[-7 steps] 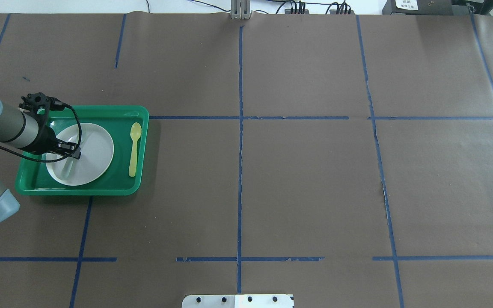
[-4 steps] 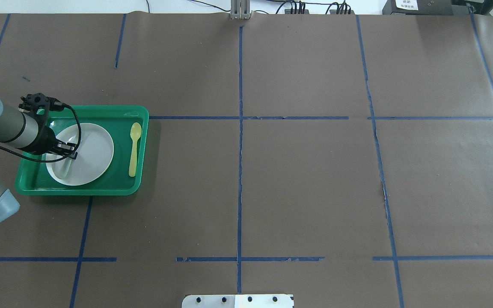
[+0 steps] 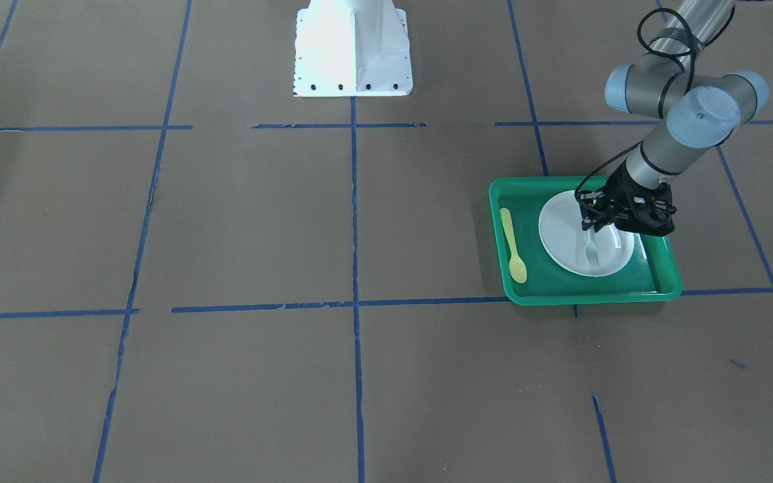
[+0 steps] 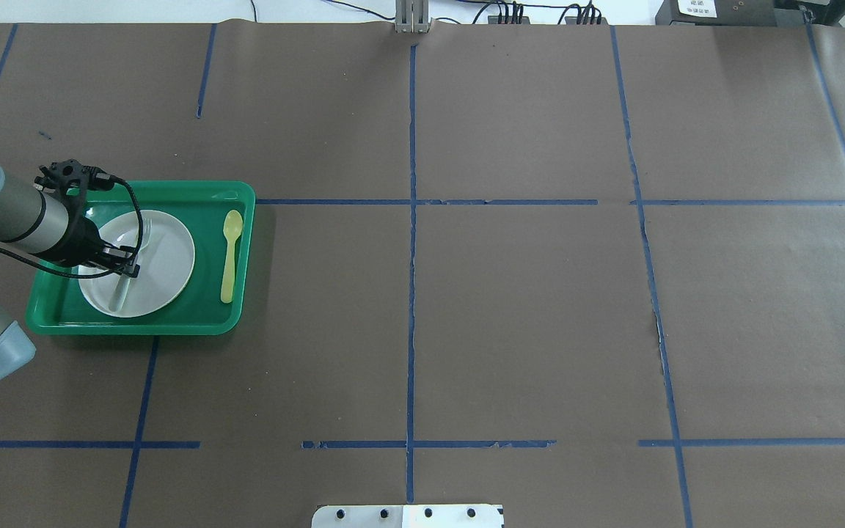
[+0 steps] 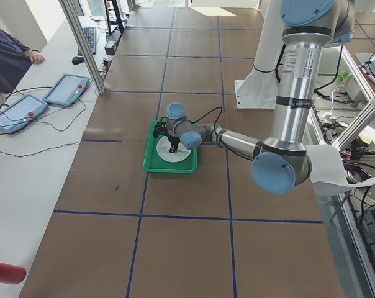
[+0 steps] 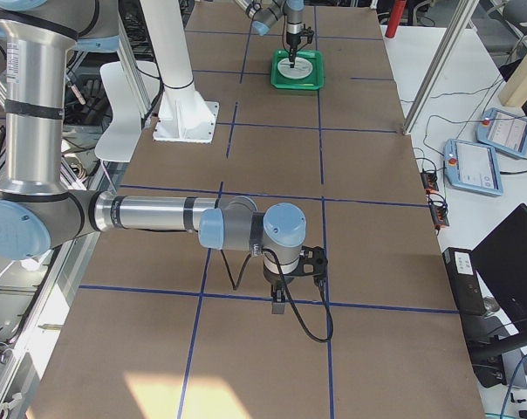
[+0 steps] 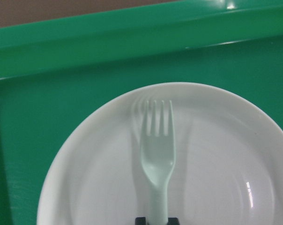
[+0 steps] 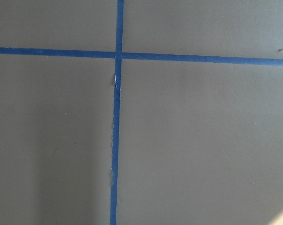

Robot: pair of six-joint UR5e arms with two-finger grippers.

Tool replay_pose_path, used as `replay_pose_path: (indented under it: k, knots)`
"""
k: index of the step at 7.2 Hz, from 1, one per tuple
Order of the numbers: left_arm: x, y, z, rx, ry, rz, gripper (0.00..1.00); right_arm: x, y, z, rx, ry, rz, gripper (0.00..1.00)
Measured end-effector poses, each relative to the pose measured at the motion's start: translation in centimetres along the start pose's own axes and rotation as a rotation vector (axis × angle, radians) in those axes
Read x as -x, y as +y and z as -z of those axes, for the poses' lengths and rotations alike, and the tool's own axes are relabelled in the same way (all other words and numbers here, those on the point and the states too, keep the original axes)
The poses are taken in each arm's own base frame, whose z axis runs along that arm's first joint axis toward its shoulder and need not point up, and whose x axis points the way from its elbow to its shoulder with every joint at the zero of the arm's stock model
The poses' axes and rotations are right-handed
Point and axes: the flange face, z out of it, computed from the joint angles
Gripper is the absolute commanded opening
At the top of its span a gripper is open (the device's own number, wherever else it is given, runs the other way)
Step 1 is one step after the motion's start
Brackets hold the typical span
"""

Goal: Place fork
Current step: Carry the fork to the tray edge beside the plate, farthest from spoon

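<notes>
Front-facing view: the left gripper [image 3: 590, 233] pinches the small pale translucent plastic fork [image 3: 591, 255] by its handle over the round white plate [image 3: 557, 235] in the green rectangular plastic tray [image 3: 594, 298]. The tines point to the far side from the robot.

Overhead: a yellow plastic spoon [image 4: 229, 257] lies right of the plate.

Right-side view: the right gripper [image 6: 278, 305] hangs over the near table, and I cannot tell its finger spread.

Left wrist view: dark fingers [image 7: 141, 220] clamp the handle.

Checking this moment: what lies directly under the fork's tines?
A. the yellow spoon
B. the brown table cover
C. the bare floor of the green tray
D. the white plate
D. In the left wrist view the whole head of the fork shows against the white plate, well inside its rim. The green tray begins only beyond that rim.
</notes>
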Motion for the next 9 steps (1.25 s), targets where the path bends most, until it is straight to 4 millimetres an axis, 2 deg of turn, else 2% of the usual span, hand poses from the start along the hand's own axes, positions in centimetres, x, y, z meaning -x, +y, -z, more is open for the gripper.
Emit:
replay_pose_path:
  k: [3, 4, 6, 8, 9]
  knots:
    - [3.3, -1.8, 3.5, 0.042, -0.004, 0.179, 0.0, 0.0, 0.0, 0.0, 0.0, 0.0, 0.0, 1.0]
    - [4.6, -1.8, 4.1, 0.036, -0.011, 0.202, 0.0, 0.0, 0.0, 0.0, 0.0, 0.0, 0.0, 1.0]
    - [6.8, -0.6, 4.2, -0.005, -0.002, 0.177, 0.0, 0.0, 0.0, 0.0, 0.0, 0.0, 0.0, 1.0]
    - [8.6, 0.4, 3.4, -0.037, -0.006, 0.159, 0.0, 0.0, 0.0, 0.0, 0.0, 0.0, 0.0, 1.0]
    - [9.2, 0.6, 2.8, -0.034, -0.014, 0.164, 0.43, 0.0, 0.0, 0.0, 0.0, 0.0, 0.0, 1.0]
